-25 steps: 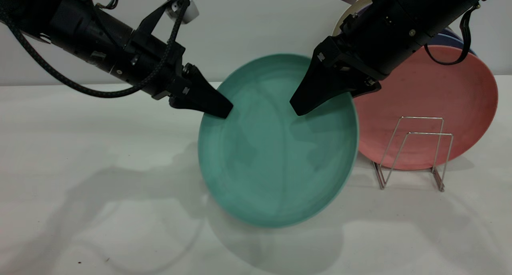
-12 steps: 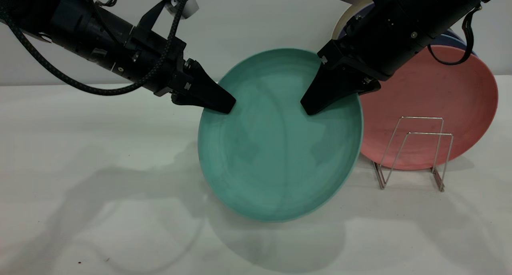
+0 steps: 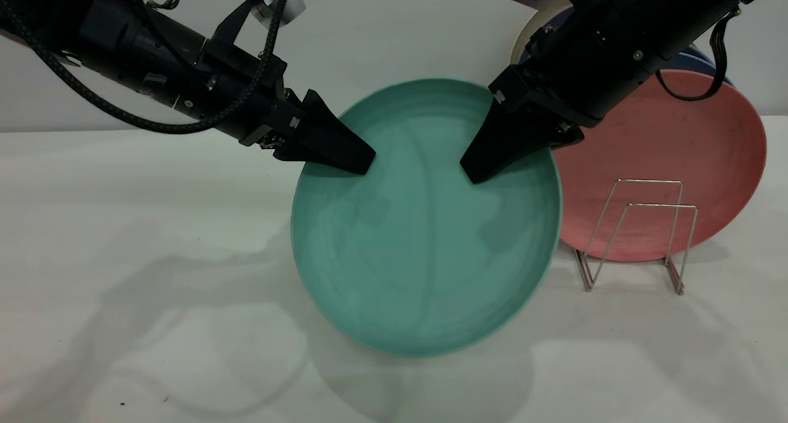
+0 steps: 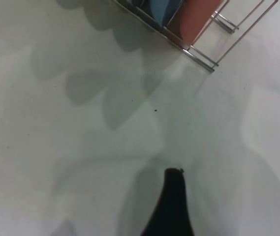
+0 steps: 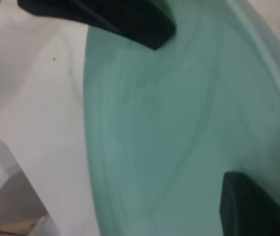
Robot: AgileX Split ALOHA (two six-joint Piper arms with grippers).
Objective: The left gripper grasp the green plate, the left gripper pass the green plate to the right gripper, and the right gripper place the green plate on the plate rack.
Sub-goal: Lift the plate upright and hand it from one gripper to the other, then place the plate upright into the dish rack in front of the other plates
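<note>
Mid-handover: round matte teal-green plate [image 3: 425, 226] held upright in the air above the white table [image 3: 123, 226], just left of the thin silver wire plate rack [image 3: 637, 232], with the smaller black left gripper [image 3: 360, 163] open at its upper left rim, and pinched at its upper right by the bulkier boxy black right gripper [image 3: 471, 172]. Grasp done, pass apparently under way with the left gripper open and only the right clamped on the plate; placing on the rack, beside the pink plate [image 3: 665, 158] already leaning there, not yet done.
</note>
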